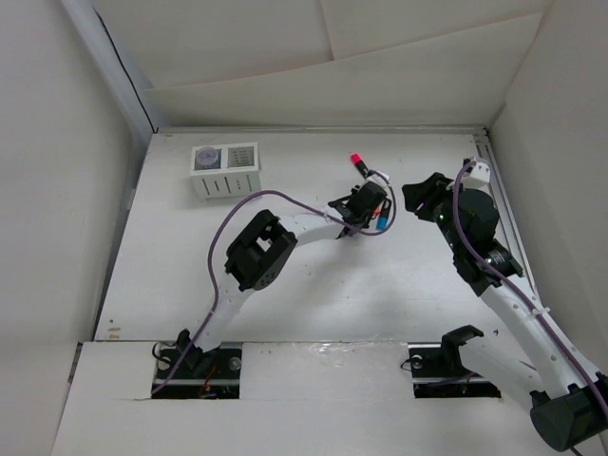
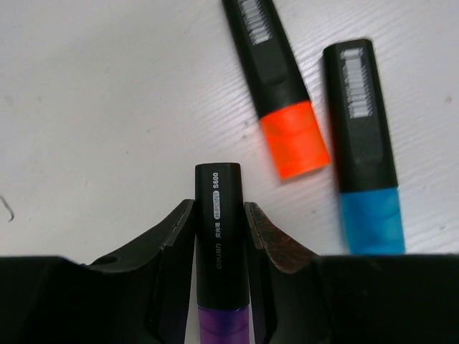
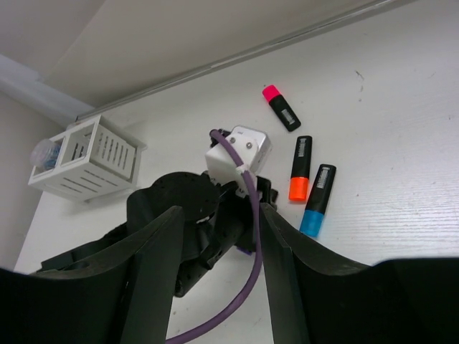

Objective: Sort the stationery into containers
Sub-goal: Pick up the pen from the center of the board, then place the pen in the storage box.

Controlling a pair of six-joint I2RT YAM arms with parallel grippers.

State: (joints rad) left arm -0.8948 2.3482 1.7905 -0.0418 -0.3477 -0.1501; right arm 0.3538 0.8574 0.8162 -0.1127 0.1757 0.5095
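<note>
My left gripper [image 2: 219,209] is shut on a purple-capped highlighter [image 2: 219,244] that lies low over the table; a finger presses each side of its black body. In the top view the left gripper [image 1: 364,211] sits at the table's middle right. An orange-capped highlighter [image 2: 280,93] and a blue-capped one [image 2: 362,136] lie just beyond it. A pink-capped highlighter [image 1: 359,162] lies farther back. The white two-compartment box [image 1: 228,180] stands at the back left with the grey roll [image 1: 207,159] in its left compartment. My right gripper [image 3: 215,272] is open and empty, held above the table to the right of the left gripper.
The left arm's purple cable [image 1: 252,201] loops over the table between the box and the highlighters. The right arm [image 1: 475,237] stands close to the right wall. White walls enclose the table on the left, back and right.
</note>
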